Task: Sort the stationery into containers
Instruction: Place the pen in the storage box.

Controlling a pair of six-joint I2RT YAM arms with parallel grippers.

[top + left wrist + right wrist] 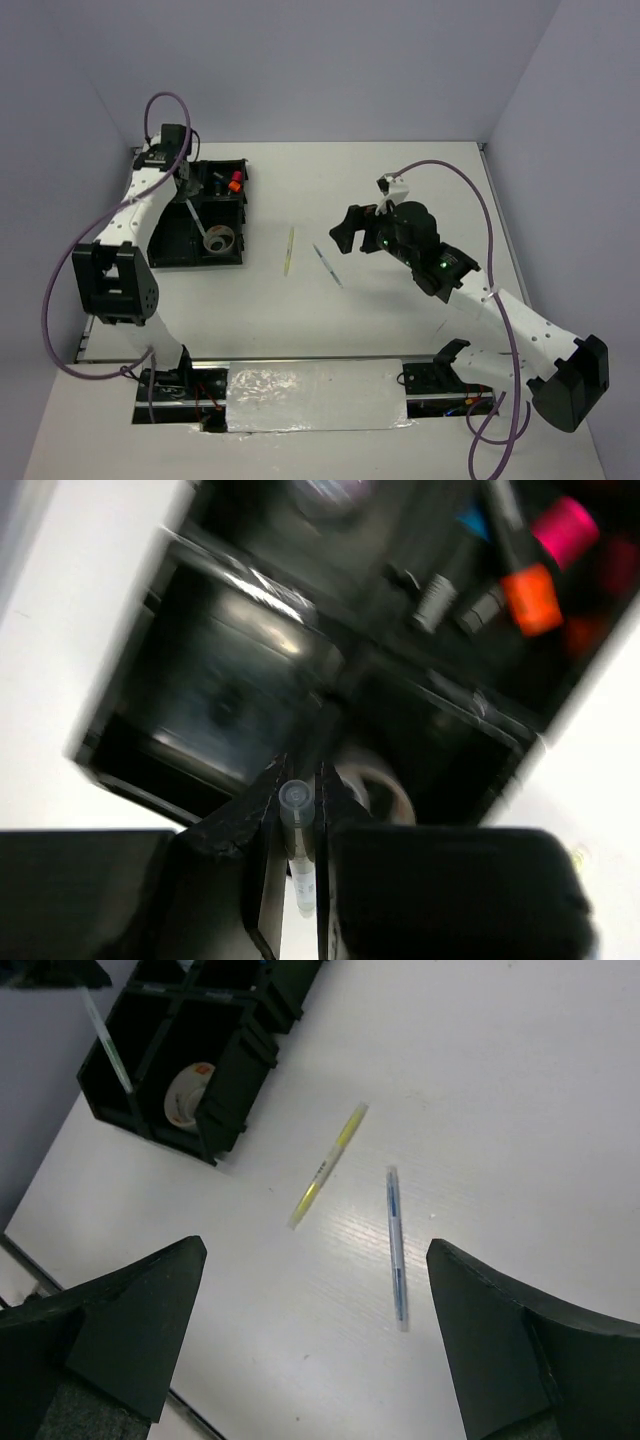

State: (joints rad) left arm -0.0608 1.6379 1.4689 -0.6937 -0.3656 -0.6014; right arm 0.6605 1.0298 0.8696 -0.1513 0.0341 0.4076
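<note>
stationery is partly in the black tray (175, 245), which sits on the surface (400, 170) at far left, just ahead of the left arm (120, 270). its far-right compartment holds an orange highlighter (530, 598), a pink highlighter (565, 530) and a blue highlighter (470, 522), packed side by side. near-right compartment has a clear tape roll (218, 240) lying flat.

left end effector (298, 790) is over the tray's middle, fingers pinched tight on a thin clear pen (300, 870). the pen hangs slanted from it, lower end pointing twd the tape roll's compartment. can't tell if the pen tip touches the tray. left wrist view is blurred, so the other compartments' contents aren't readable.

right end effector (315, 1252) hovers above the surface approx mid-table, right of the tray, fingers spread wide w/ nothing btwn them.

two pens lie loose on the bare surface btwn the tray and the right end effector. yellow pen (330, 1165) is nearer the tray, blue pen (396, 1245) near it on the right, not touching. both lie roughly front-to-back. the blue pen is the one closest to the right end effector.
</note>
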